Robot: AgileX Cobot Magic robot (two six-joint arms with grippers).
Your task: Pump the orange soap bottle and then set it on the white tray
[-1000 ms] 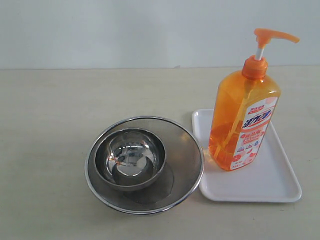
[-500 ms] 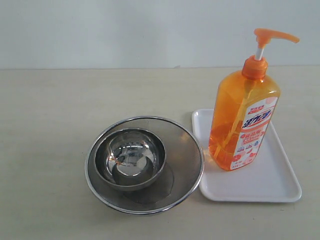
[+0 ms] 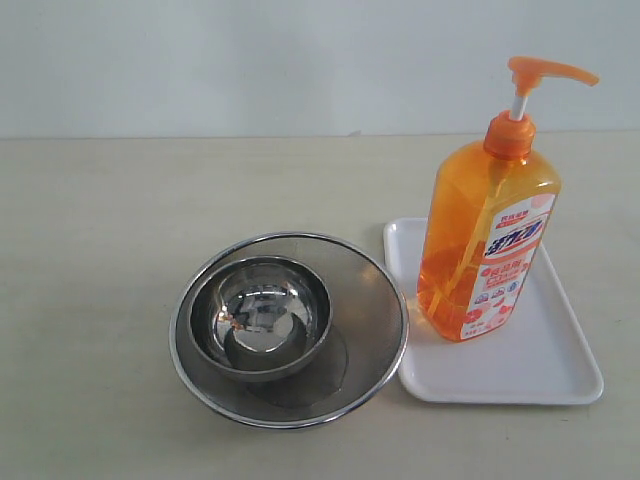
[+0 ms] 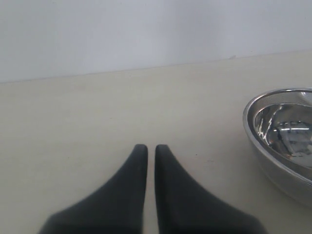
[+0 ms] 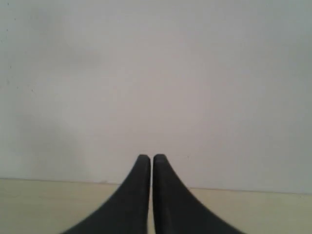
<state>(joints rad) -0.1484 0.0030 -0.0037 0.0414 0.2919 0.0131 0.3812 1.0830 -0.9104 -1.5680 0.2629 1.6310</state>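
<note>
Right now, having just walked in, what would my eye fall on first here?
First, the tall translucent orange plastic soap bottle, standing upright on the flat white rectangular plastic tray at the right of the exterior view. Just left of the tray, a shiny steel bowl sits inside a larger round steel bowl. The left gripper and right gripper are both shut, holding nothing.
</note>
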